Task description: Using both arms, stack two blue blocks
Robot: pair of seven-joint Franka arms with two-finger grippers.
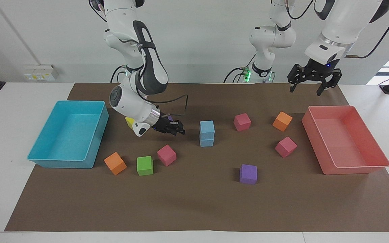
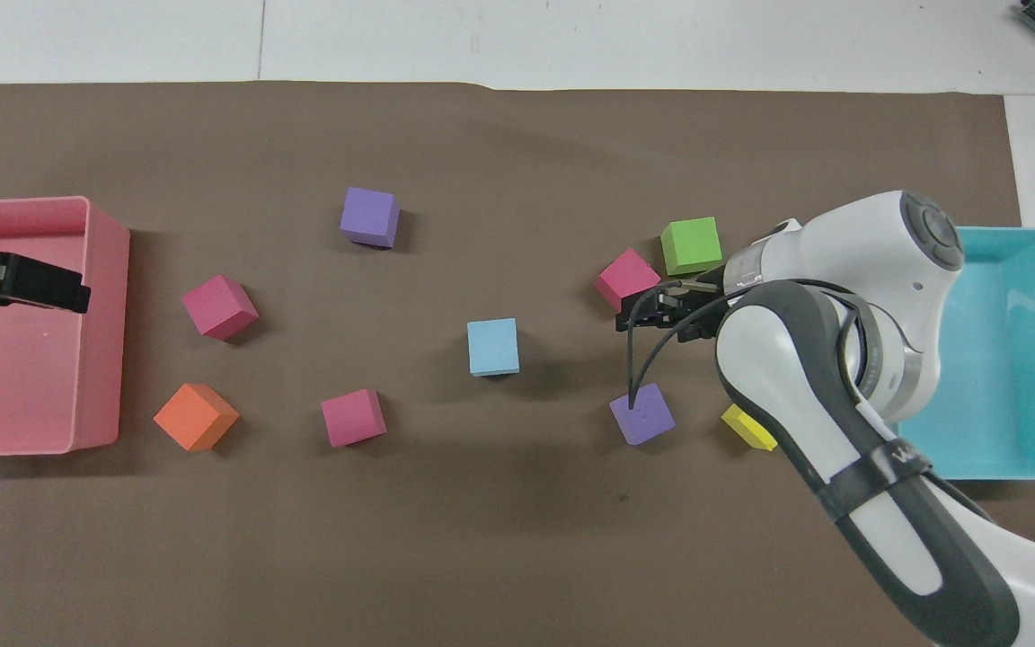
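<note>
The two blue blocks stand stacked in the middle of the brown mat, the upper one (image 1: 207, 127) square on the lower one (image 1: 207, 140). From overhead only the top block (image 2: 493, 346) shows. My left gripper (image 1: 311, 88) is open and empty, raised high; in the overhead view it (image 2: 68, 292) is over the pink tray. My right gripper (image 1: 178, 130) hangs low over the mat beside the stack, toward the right arm's end, apart from it. It also shows in the overhead view (image 2: 639, 314).
A turquoise tray (image 1: 96, 135) is at the right arm's end and a pink tray (image 1: 353, 168) at the left arm's end. Pink (image 1: 166, 155), green (image 1: 145, 165), orange (image 1: 115, 163), purple (image 1: 248, 174) and yellow (image 2: 748, 427) cubes lie around the stack.
</note>
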